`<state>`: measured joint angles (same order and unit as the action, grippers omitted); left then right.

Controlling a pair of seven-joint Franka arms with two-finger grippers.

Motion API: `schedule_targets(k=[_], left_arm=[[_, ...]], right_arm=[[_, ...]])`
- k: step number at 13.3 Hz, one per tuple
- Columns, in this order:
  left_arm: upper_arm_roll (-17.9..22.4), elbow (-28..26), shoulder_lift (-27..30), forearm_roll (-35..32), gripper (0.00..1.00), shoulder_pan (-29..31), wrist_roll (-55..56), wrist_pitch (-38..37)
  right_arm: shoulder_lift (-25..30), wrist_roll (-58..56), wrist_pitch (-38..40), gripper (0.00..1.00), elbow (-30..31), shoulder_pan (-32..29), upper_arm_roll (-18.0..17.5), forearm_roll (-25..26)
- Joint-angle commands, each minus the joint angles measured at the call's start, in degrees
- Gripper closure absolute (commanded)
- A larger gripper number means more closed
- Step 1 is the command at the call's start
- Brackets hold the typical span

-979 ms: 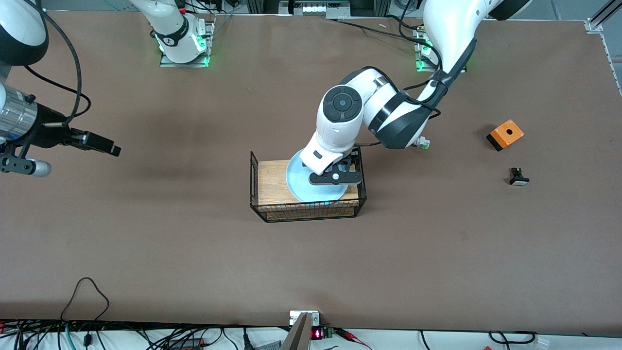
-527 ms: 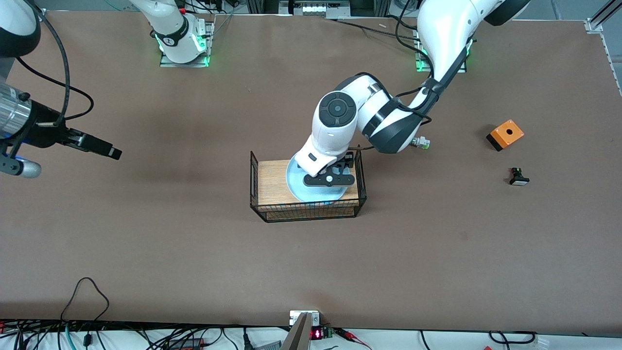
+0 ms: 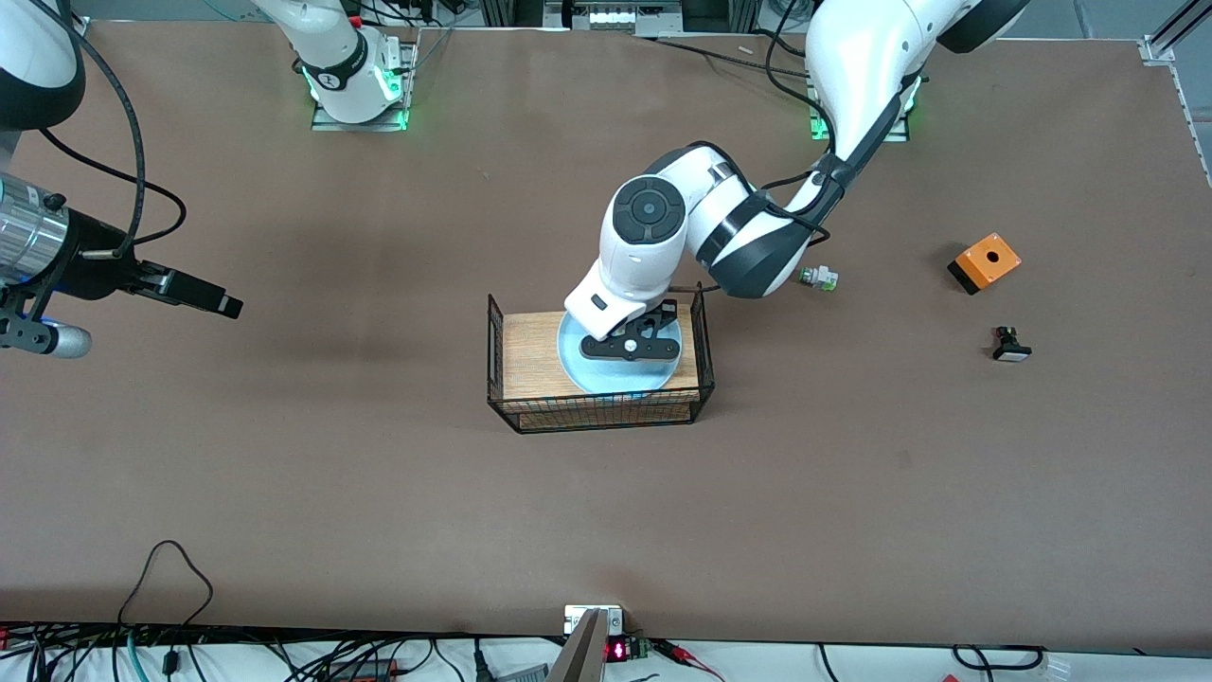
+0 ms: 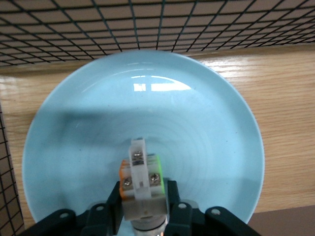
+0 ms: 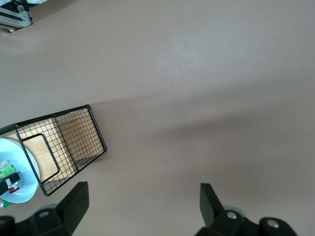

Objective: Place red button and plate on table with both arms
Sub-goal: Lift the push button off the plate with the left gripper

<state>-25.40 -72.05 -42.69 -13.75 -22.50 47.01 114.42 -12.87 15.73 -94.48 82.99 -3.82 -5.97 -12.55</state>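
The pale blue plate (image 3: 611, 376) lies on the wooden floor of a black wire basket (image 3: 597, 413) mid-table. My left gripper (image 3: 632, 345) reaches down into the plate (image 4: 147, 108) and is shut on the red button (image 4: 141, 172): its white blocky body with green and orange bits sits between the black fingers (image 4: 172, 196). A speck of its red cap (image 5: 13, 187) shows in the right wrist view. My right gripper (image 3: 204, 296) hangs open over bare table (image 3: 379, 493) toward the right arm's end, nothing between its fingers (image 5: 76, 199).
A white part with a green cap (image 3: 818, 278) lies beside the left arm's elbow. An orange box (image 3: 985, 261) and a black part with a white face (image 3: 1010, 347) sit toward the left arm's end. The basket's wire walls stand around the plate.
My left gripper has shifted over the plate toward the right arm's end and closed from open onto the button. The right gripper drifted only slightly.
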Motion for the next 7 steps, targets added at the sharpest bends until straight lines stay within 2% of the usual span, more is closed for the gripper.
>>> schedule_targets(k=[1, 4, 7], left_arm=[[0.00, 2.80, 0.15, -1.45, 1.00, -0.53, -0.26, -1.47], [-0.18, 2.80, 3.30, -1.63, 1.00, -0.53, 0.01, -5.51], [0.08, 2.80, 9.27, -1.71, 1.00, 1.31, 0.01, -11.12]], right_arm=[[0.21, -0.97, 1.49, 0.00, -2.13, 0.30, -0.19, -0.80], [0.22, -0.88, 3.60, 0.00, -4.59, 0.13, -0.27, -2.64], [0.22, -0.53, 3.69, 0.00, -4.59, -0.23, -0.01, -11.07]])
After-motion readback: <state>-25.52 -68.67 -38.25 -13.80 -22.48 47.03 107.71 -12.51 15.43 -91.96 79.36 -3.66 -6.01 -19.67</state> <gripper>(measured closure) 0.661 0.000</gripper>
